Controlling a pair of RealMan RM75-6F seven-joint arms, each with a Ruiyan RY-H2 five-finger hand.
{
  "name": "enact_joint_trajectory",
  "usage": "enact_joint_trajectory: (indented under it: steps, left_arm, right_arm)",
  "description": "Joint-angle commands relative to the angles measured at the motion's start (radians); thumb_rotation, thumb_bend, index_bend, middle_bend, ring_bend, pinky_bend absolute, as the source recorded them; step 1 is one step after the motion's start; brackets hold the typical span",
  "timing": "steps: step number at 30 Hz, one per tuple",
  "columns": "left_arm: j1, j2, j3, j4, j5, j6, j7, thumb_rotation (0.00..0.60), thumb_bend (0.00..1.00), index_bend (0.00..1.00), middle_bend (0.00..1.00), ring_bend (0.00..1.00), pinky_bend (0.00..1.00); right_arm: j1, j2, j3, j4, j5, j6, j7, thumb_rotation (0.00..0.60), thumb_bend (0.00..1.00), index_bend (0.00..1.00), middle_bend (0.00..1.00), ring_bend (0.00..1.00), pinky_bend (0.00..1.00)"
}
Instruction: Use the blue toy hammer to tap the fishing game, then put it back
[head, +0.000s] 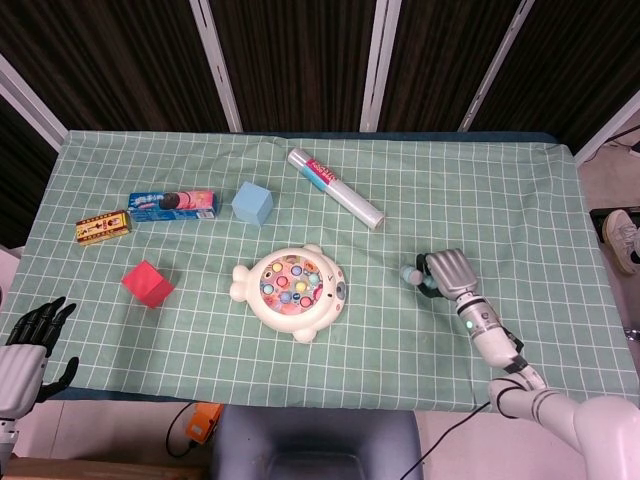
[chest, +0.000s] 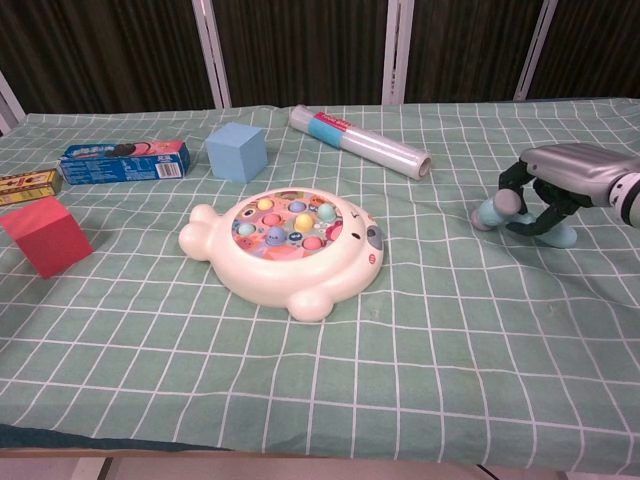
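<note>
The blue toy hammer (head: 412, 274) lies low at the right of the table, its pale blue head (chest: 490, 211) poking out to the left of my right hand (head: 450, 270). That hand (chest: 570, 170) covers it from above with dark fingers curled around the handle, down at the cloth. The white fish-shaped fishing game (head: 291, 291) with coloured round knobs sits in the middle (chest: 285, 245), well to the left of the hammer. My left hand (head: 30, 345) hangs off the table's near left corner, holding nothing, its fingers apart.
On the green checked cloth lie a red cube (head: 147, 283), a light blue cube (head: 252, 203), a blue cookie box (head: 172, 205), a small yellow box (head: 103, 227) and a clear film roll (head: 335, 188) behind the game.
</note>
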Motion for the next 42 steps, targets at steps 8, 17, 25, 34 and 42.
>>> enact_joint_trajectory:
  steps: [8,17,25,34,42]
  left_arm:
    - [-0.002,-0.003,0.0,-0.002,-0.004,-0.005,0.01,0.6,0.42,0.0,0.0,0.0,0.11]
    - [-0.004,-0.004,-0.001,-0.002,-0.008,-0.008,0.014,0.6,0.42,0.0,0.0,0.0,0.11]
    - [-0.004,-0.004,-0.001,-0.002,-0.008,-0.009,0.015,0.6,0.42,0.0,0.0,0.0,0.11]
    - [-0.005,-0.004,0.0,-0.002,-0.008,-0.01,0.016,0.6,0.42,0.0,0.0,0.0,0.11]
    - [-0.005,-0.005,0.0,-0.003,-0.01,-0.01,0.017,0.6,0.42,0.0,0.0,0.0,0.11]
  right_arm:
    - [-0.008,-0.009,0.013,0.036,-0.008,-0.034,0.07,0.6,0.47,0.98,0.79,0.85,0.89]
    - [-0.011,-0.008,0.017,0.06,-0.029,-0.045,0.127,0.6,0.44,0.95,0.79,0.83,0.87]
    - [-0.01,-0.01,0.021,0.079,-0.041,-0.05,0.148,0.6,0.42,0.91,0.79,0.8,0.82]
    - [-0.011,-0.008,0.027,0.091,-0.042,-0.066,0.163,0.6,0.41,0.89,0.79,0.79,0.81]
    - [-0.012,-0.014,0.032,0.11,-0.044,-0.075,0.191,0.6,0.41,0.88,0.79,0.79,0.81]
